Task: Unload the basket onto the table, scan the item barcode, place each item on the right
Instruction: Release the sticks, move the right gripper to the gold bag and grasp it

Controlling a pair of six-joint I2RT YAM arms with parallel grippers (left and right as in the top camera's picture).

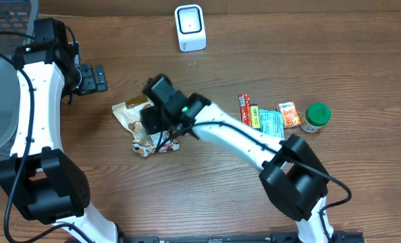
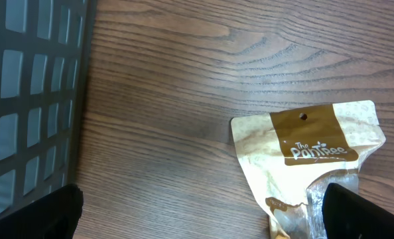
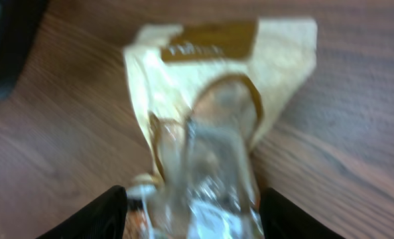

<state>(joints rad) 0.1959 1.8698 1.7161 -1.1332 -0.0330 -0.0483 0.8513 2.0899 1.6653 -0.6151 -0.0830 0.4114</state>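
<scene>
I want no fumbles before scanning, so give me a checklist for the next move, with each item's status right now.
1. Snack pouch lying on the table: ok.
2. Right claw straddling the pouch: not yet, still above it.
3. Firm grip on the pouch: cannot tell, the view is blurred.
4. Left claw open, holding nothing: ok.
5. Scanner unobstructed: ok.
6. Barcode located: cannot tell, none visible in any view.

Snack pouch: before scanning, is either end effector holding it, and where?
Seemingly not: right end effector open above snack pouch; left end effector empty.
</scene>
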